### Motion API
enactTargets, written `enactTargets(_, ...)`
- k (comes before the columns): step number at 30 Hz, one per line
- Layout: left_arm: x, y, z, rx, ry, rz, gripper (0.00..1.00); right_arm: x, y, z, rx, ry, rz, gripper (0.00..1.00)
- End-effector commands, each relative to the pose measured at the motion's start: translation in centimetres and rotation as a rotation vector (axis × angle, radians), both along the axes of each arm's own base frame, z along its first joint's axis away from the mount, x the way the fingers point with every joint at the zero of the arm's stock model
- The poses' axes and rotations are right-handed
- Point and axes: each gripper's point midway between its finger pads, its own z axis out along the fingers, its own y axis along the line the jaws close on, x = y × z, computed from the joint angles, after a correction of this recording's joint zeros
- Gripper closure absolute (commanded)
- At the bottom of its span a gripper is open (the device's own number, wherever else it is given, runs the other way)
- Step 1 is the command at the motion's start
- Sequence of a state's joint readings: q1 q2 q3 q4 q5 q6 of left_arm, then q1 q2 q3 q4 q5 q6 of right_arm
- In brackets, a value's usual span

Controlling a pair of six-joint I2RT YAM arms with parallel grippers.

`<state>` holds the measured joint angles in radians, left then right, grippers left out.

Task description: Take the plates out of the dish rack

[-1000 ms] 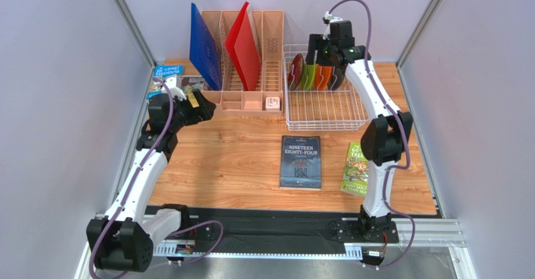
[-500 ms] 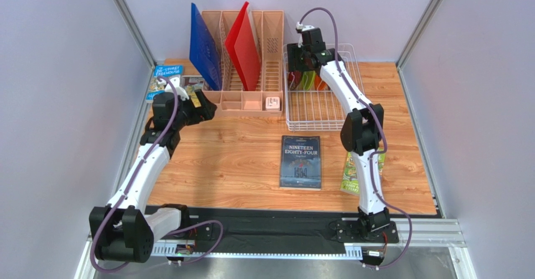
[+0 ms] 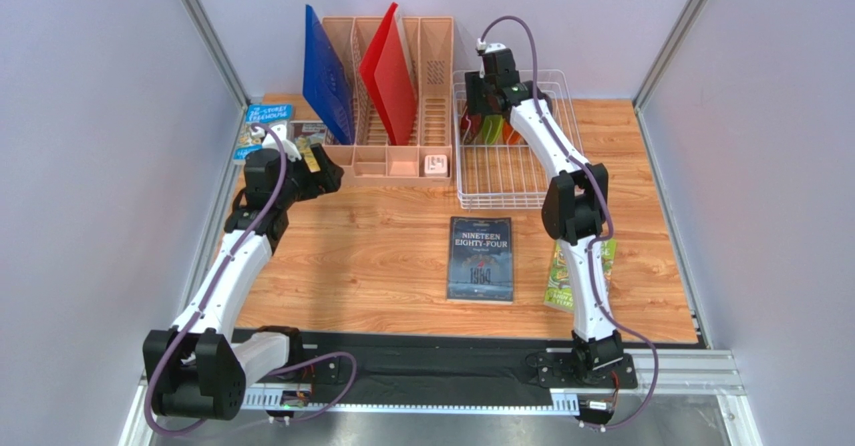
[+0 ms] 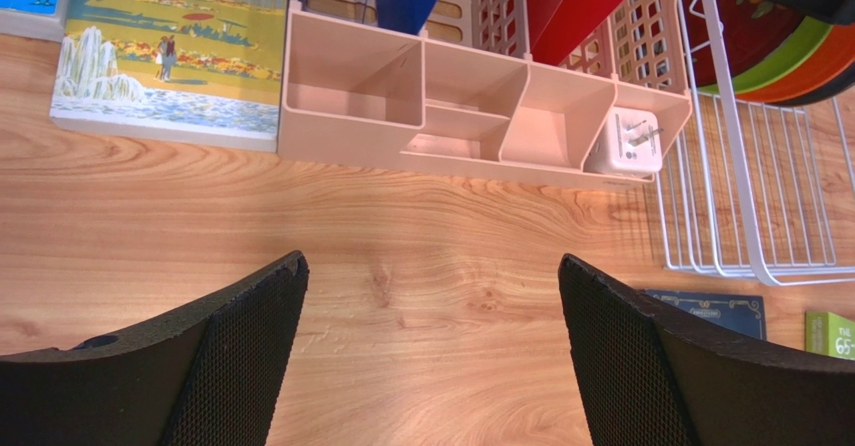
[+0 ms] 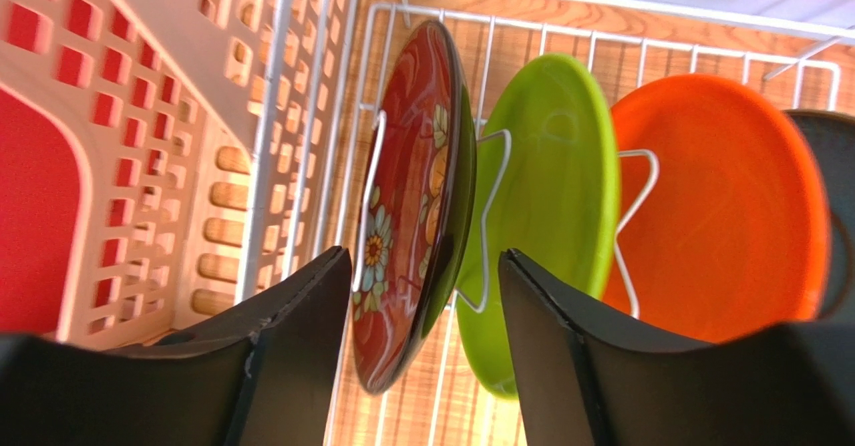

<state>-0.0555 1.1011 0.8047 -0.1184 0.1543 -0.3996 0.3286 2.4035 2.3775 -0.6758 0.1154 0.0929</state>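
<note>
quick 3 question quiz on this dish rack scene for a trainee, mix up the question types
1. True or false: the right gripper holds a plate lifted clear of the dish rack.
2. Which plate stands between the right gripper's open fingers? A red floral plate; B green plate; C orange plate.
3. Fill in: the left gripper hangs ___ over bare table, holding nothing.

Key: 1 false; 2 A; 3 open.

Right pincer [image 3: 478, 101] at plates [image 3: 493, 130] in dish rack [image 3: 514, 182], left pincer [image 3: 329, 170] beside tan organiser [image 3: 399, 162]
</note>
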Motion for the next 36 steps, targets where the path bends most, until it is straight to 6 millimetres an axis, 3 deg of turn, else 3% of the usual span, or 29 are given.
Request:
enactTargets(1,0.4,0.3,1.7,0.002,-0.055,0.005,0.0,1.3,0.2,-0.1,-0.014,-0.042,0.013,0.41)
enactTargets(2,0.4,0.2,1.9,0.004,-0.057,0.003,0.0,1.4,0.3,-0.1,-0.016,-0.044,0.014,0.46)
enactTargets(4,0.4,0.3,2.1,0.006,-0.058,0.007,0.0,1.6,0.1,-0.4,-0.02,-0.045,0.014,0.65)
enactTargets(9,0.4,0.6,2.3,0.016,-0.065,0.023,0.0,1.9,-0.1,-0.4,-0.045,-0.064,0.0,0.75)
enactTargets(11,0.4,0.8,2.2,0.022,-0.064,0.03,0.0,1.9,-0.2,-0.2,-0.072,-0.074,-0.005,0.93)
enactTargets(13,0.5,0.9,1.9,0.022,-0.056,0.034,0.0,1.8,0.3,0.2,-0.108,-0.101,-0.01,1.0)
enactTargets(16,0.6,0.9,1.6,0.015,-0.048,0.04,0.0,2.0,0.6,2.1,-0.168,-0.192,-0.055,1.0)
enactTargets(17,0.6,0.9,1.5,0.015,-0.045,0.043,0.0,1.8,-0.1,1.7,-0.231,-0.204,-0.102,1.0)
enactTargets(18,0.6,0.9,1.6,0.016,-0.045,0.045,0.0,1.9,1.0,2.7,-0.24,-0.249,-0.109,1.0)
enactTargets(21,0.6,1.1,1.5,0.016,-0.04,0.056,0.0,1.7,1.5,4.6,-0.331,-0.336,-0.183,1.0)
enactTargets(23,0.5,1.2,1.5,0.012,-0.038,0.065,0.0,1.6,1.7,5.0,-0.375,-0.363,-0.227,1.0)
enactTargets(24,0.5,1.2,1.5,0.009,-0.038,0.067,0.0,1.6,1.9,5.9,-0.371,-0.385,-0.246,1.0)
enactTargets(29,0.3,1.2,1.2,0.016,-0.028,0.065,0.0,1.4,1.2,6.4,-0.393,-0.402,-0.316,1.0)
enactTargets(30,0.3,1.3,1.1,0.02,-0.027,0.07,0.0,1.2,1.0,7.9,-0.375,-0.428,-0.33,1.0)
enactTargets(31,0.3,1.4,1.1,0.024,-0.028,0.073,0.0,0.9,0.9,7.4,-0.384,-0.42,-0.326,1.0)
enactTargets(36,0.2,1.5,1.1,0.033,-0.021,0.073,0.0,-0.8,0.1,10.9,-0.36,-0.464,-0.357,1.0)
